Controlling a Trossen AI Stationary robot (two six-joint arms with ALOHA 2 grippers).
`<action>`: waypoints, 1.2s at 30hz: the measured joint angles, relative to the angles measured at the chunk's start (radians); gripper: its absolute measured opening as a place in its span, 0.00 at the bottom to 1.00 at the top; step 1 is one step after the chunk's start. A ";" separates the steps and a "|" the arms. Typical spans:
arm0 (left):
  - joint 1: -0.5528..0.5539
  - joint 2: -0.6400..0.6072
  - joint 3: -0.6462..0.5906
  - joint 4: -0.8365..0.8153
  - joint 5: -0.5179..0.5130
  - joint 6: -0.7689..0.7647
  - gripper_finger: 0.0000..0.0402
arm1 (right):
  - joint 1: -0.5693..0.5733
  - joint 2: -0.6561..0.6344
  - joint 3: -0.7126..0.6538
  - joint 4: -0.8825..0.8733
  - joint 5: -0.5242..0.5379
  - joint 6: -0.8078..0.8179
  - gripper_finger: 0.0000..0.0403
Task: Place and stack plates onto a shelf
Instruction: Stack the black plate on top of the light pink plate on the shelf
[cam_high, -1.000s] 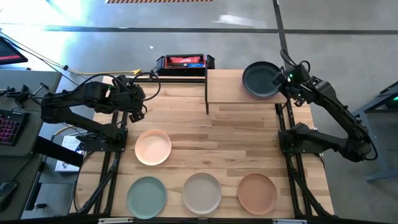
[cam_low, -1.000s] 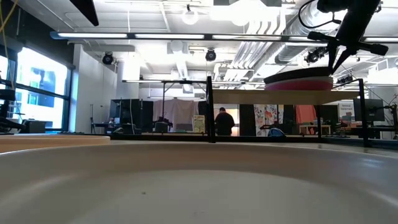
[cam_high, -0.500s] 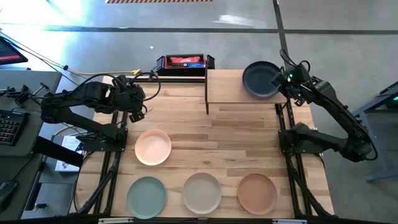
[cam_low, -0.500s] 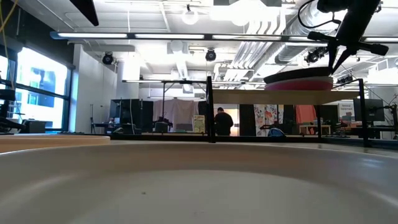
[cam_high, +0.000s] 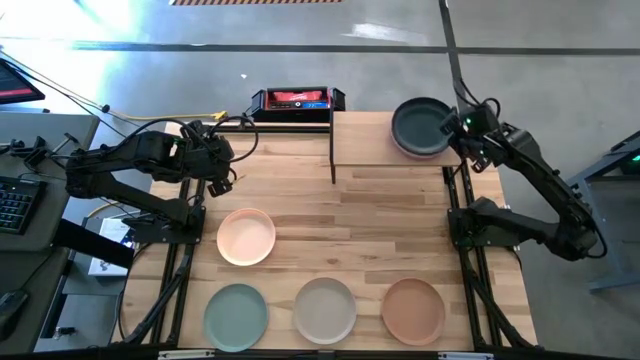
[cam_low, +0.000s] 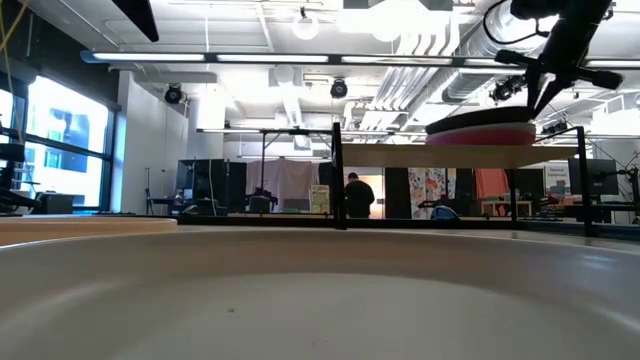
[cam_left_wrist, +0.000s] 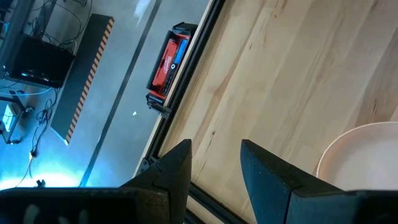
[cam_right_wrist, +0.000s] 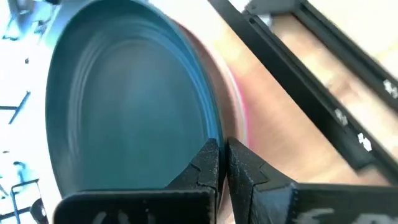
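The dark plate (cam_high: 421, 127) is lying atop a pink plate (cam_low: 480, 135) on the shelf (cam_high: 375, 150), at our one o'clock. We are pinching its rim with the right gripper (cam_high: 458, 127). Our left gripper (cam_high: 222, 175) is hanging parted over the table (cam_high: 390, 230) at ten o'clock.

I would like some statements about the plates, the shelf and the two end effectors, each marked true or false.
1. A charcoal plate tops the stack on the shelf. True.
2. The right end effector is wide open. False: its fingers are shut at that plate's rim.
3. Four plates lie on the tabletop. True.
4. The left end effector holds the peach plate. False: it is open and holds nothing.
5. The sage green plate lies on the shelf. False: it lies on the tabletop.
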 joint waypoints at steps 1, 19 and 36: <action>0.000 0.000 0.000 0.000 0.000 0.000 0.32 | 0.000 0.000 0.000 0.006 0.003 -0.024 0.00; 0.000 0.000 0.000 0.000 0.000 0.000 0.32 | 0.000 0.000 0.000 -0.013 -0.007 -0.011 0.00; 0.000 0.000 0.000 0.000 0.000 0.000 0.32 | 0.000 -0.001 0.000 -0.012 0.012 -0.038 0.22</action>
